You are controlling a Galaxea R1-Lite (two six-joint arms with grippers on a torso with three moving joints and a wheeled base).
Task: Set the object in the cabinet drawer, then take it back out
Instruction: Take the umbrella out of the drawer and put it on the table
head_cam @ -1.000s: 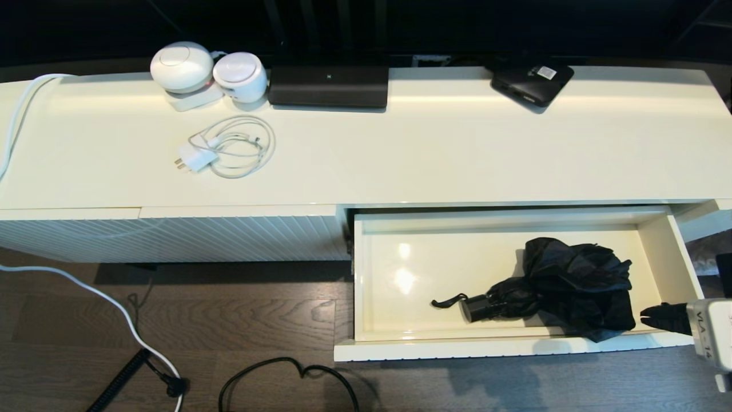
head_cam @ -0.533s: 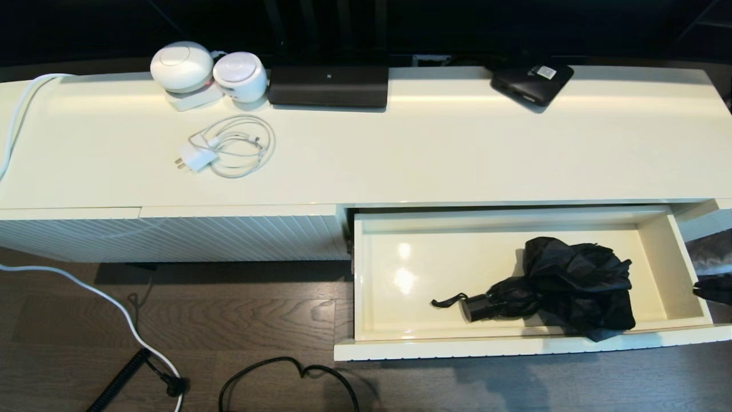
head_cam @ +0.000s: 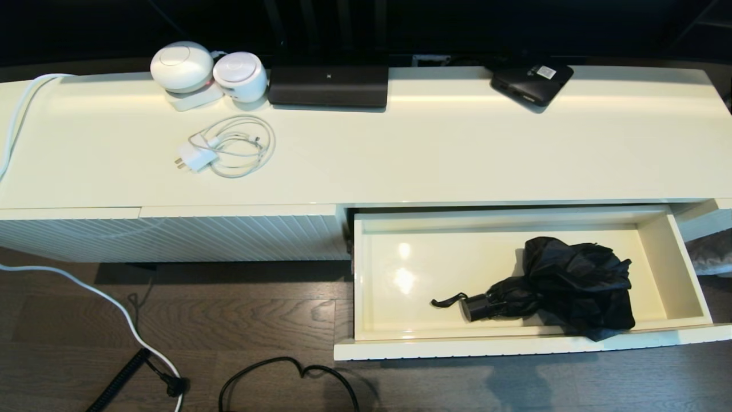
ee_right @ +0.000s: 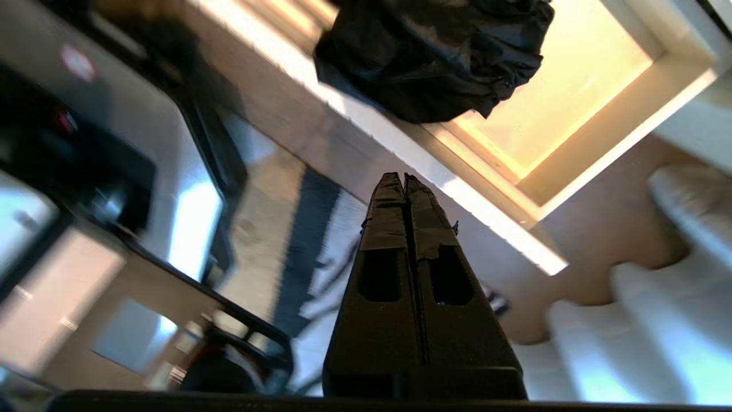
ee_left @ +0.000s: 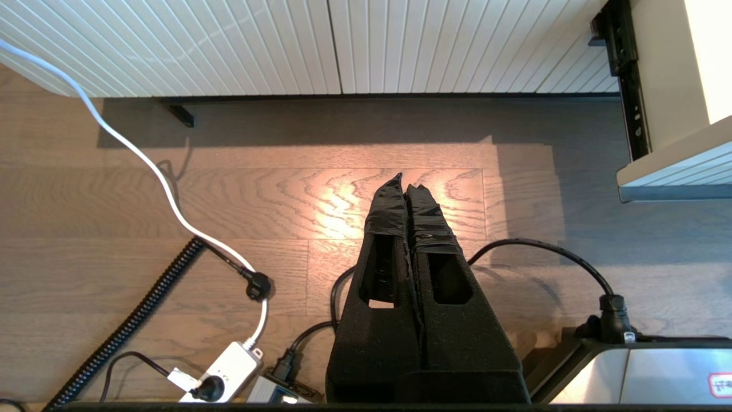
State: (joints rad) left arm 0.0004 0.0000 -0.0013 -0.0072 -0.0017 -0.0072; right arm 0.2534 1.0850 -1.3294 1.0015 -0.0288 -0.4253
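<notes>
The black folding umbrella (head_cam: 563,286) lies in the right half of the pulled-out cream drawer (head_cam: 400,335), its short handle and wrist loop pointing left. Its bunched fabric (ee_right: 434,51) also shows in the right wrist view, spilling over the drawer's front wall (ee_right: 503,212). My right gripper (ee_right: 404,177) is shut with nothing in it, out in front of the drawer's right corner and off the head view. My left gripper (ee_left: 405,180) is shut and empty, high over the wooden floor left of the drawer, also outside the head view.
On the cabinet top (head_cam: 457,154) lie a coiled white charger cable (head_cam: 229,147), two white round devices (head_cam: 183,66), a black bar (head_cam: 329,86) and a flat black box (head_cam: 532,77). Cables and a power strip (ee_left: 229,366) lie on the floor. The diagonally ribbed panel (head_cam: 171,237) is left of the drawer.
My right gripper has drawn back from the drawer's right front corner and left the head view to the right. The umbrella and drawer have not moved.
</notes>
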